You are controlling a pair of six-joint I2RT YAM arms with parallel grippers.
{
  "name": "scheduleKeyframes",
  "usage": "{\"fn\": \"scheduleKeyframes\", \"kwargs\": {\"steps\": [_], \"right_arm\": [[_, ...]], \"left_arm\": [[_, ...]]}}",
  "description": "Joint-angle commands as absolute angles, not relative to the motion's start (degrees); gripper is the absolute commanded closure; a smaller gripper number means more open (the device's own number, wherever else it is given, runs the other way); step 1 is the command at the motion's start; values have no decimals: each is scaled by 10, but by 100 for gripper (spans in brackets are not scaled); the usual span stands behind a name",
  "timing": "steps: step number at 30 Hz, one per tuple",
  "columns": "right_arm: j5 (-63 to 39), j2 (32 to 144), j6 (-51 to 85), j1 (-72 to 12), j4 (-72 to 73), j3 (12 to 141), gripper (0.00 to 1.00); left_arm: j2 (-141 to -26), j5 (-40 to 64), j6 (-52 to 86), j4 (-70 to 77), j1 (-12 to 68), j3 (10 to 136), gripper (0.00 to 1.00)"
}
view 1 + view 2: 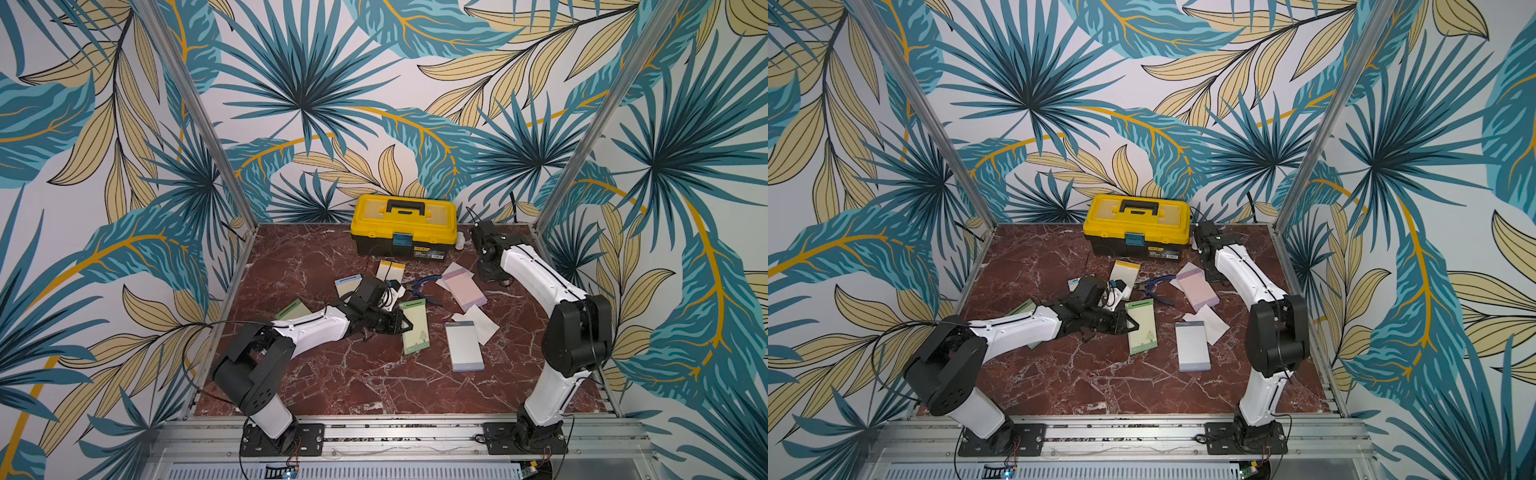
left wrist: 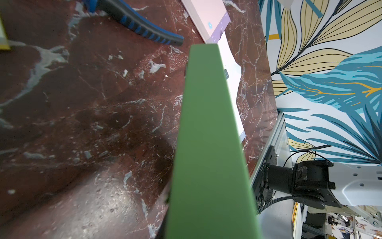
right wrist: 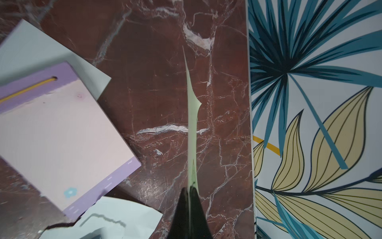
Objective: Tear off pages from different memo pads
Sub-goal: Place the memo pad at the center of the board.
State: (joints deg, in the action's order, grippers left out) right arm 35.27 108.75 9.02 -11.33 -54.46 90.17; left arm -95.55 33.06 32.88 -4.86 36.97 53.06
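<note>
Spreading beneath both arms, a glossy red-brown marble tabletop [image 1: 332, 386] veined in white fills a booth of walls [image 1: 291, 83] papered with teal and cream palm leaves. A boxy yellow plastic toolbox [image 1: 403, 224] sits at the far edge. Mid-table, the left gripper [image 1: 400, 323] is clamped on a thick rectangular pale green paper memo pad [image 1: 417, 332]. Far right, beside a pink-lilac memo pad [image 3: 62, 128], the right gripper [image 3: 189, 191] pinches together on a thin, edge-on pale green paper page [image 3: 192, 124].

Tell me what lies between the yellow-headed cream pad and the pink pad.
Blue-handled pliers lie between the cream pad and the pink pad; both top views show them.
</note>
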Motion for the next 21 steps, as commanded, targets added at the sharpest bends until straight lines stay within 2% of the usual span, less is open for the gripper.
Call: {"fn": "scheduleKeyframes", "kwargs": {"steps": [1,4,5,8,12,13,19,20,21], "right_arm": [[363,1127,95,-111,-556,907,100],[340,1161,94,-111,-556,917,99],[331,1168,92,-111,-557,920,95],[272,1177,96,-111,-562,927,70],[234,1138,124,-111,-561,912,26],[233,1119,132,-111,-553,900,22],[190,1029,156,-111,-526,851,18],[180,1020,159,-111,-525,848,18],[160,1010,161,-111,-522,843,18]], "left_arm": [[-973,352,327,-20,368,559,100],[-997,360,330,-13,366,572,100],[-1005,363,330,-12,364,577,100],[-1030,372,332,-12,360,594,100],[-1059,377,342,0,356,605,100],[-1064,377,348,7,356,605,98],[-1096,379,378,21,354,614,68],[-1099,378,379,16,355,617,59],[-1099,379,372,5,357,622,32]]}}
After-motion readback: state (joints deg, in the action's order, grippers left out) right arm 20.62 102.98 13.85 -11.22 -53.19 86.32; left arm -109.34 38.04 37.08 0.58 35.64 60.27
